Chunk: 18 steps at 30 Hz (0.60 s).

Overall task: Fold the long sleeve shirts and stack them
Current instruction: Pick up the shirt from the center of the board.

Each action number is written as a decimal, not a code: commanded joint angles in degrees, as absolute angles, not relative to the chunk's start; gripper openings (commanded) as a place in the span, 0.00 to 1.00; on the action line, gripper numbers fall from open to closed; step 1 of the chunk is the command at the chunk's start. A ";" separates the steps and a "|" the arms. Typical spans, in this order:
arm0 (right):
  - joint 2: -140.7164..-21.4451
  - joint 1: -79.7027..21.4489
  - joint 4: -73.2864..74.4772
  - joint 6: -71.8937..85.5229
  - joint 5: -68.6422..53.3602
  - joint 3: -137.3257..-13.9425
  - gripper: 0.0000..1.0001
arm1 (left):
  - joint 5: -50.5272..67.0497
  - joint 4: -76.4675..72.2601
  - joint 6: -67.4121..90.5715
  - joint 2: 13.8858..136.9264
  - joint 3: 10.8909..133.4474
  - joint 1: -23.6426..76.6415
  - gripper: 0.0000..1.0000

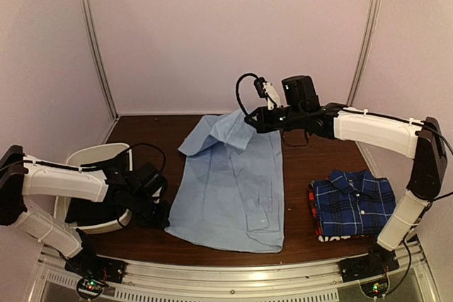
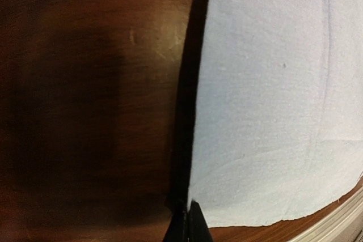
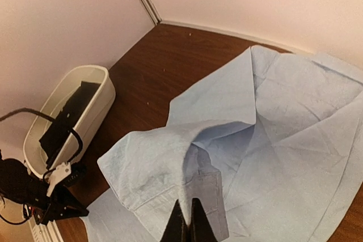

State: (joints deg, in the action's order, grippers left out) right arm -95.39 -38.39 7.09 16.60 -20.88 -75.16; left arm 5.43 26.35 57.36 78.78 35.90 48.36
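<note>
A plain light blue cloth collared shirt point(image 1: 230, 185) lies spread in the middle of the dark brown wooden surface point(image 1: 311, 157), its hem toward the arms and its collar toward the back wall. The left gripper point(image 1: 166, 221) sits low at the shirt's near left corner; in the left wrist view its fingers point(image 2: 195, 225) are pressed together on the cloth's edge. The right gripper point(image 1: 249, 122) is at the far right shoulder, its fingers point(image 3: 195, 222) pinched together on a raised fold of the same shirt, which stands up off the surface. To the right a folded blue-and-navy plaid shirt point(image 1: 354, 203) rests on a red-and-black cloth point(image 1: 314, 216). A white plastic bin with black lining point(image 1: 106, 153) stands at the left, just beside the left arm.
</note>
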 commanded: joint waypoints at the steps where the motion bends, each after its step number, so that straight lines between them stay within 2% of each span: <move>1: -97.59 -38.44 5.29 17.97 -14.68 -82.90 0.00 | 1.36 31.81 56.10 76.21 36.51 46.02 0.00; 8: -102.45 -34.70 3.04 17.93 -11.30 -91.31 0.00 | 2.85 35.19 49.38 74.67 39.95 44.51 0.00; 18: -106.39 -27.12 1.03 17.58 -13.88 -99.36 0.00 | 5.09 38.63 38.64 82.26 53.35 51.21 0.00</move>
State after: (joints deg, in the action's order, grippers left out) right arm -106.98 -29.56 3.99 17.17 -13.45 -96.73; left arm 3.38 37.12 44.12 79.66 49.76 49.04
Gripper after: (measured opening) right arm 0.021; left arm 0.006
